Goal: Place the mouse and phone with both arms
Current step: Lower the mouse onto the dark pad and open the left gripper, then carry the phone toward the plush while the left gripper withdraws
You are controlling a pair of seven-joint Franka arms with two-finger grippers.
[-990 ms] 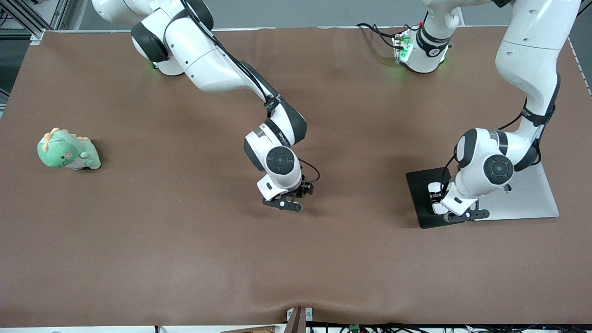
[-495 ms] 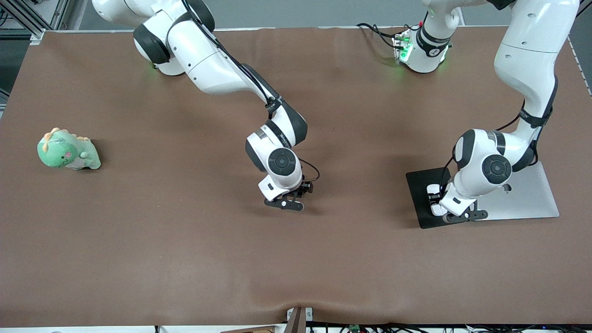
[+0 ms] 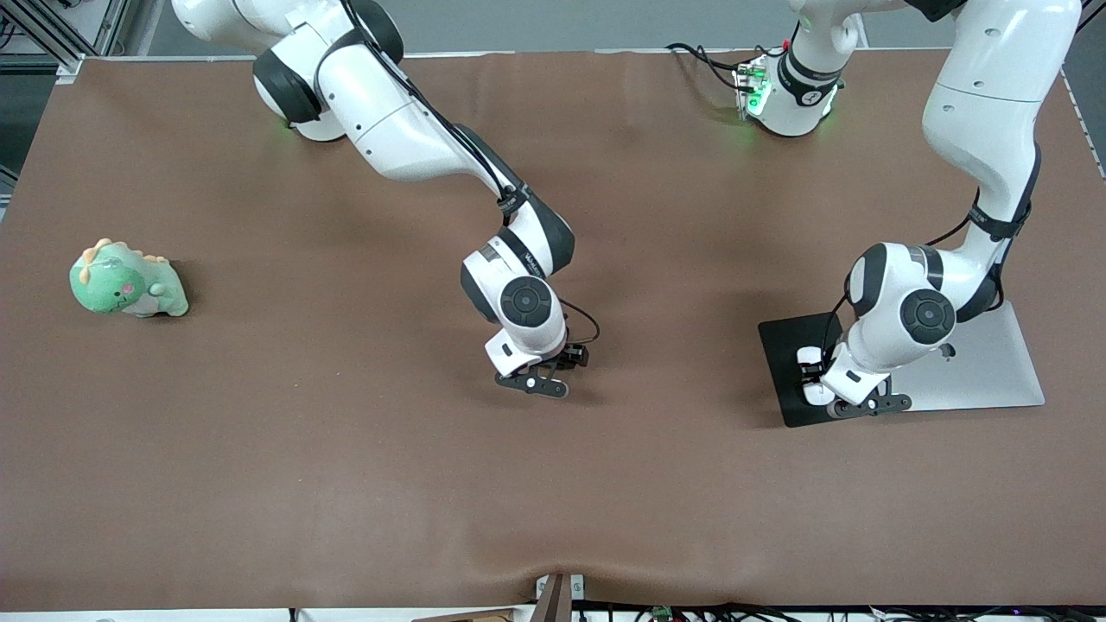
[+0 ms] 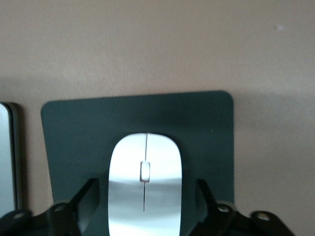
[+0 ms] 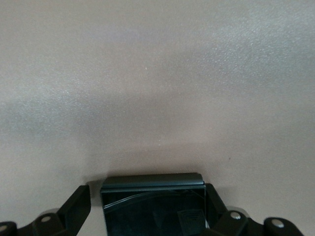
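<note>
**Both grippers down at the table, each with its item between the fingers**

The left gripper (image 3: 851, 402) is hanging low over the dark pad (image 3: 782, 363) at the left arm's end of the table, with the mouse (image 4: 144, 184) sitting between its fingers (image 4: 86, 196). In the left wrist view the mouse is lying on the pad, its middle line pointing away from the wrist, and the fingers are standing spread just beside its flanks, with a narrow gap showing on each side. A flat silver slab (image 3: 981, 363) is lying just beside the pad, toward the table's end.

The right gripper (image 3: 540, 380) is sitting near the middle of the table (image 3: 346, 484), low over the brown cover. In the right wrist view the phone (image 5: 153, 206) is lying between its fingers (image 5: 76, 209), which are standing spread beside its edges. The phone is resting on the cover.

A green plush dinosaur (image 3: 127, 281) is lying well apart at the right arm's end of the table.
</note>
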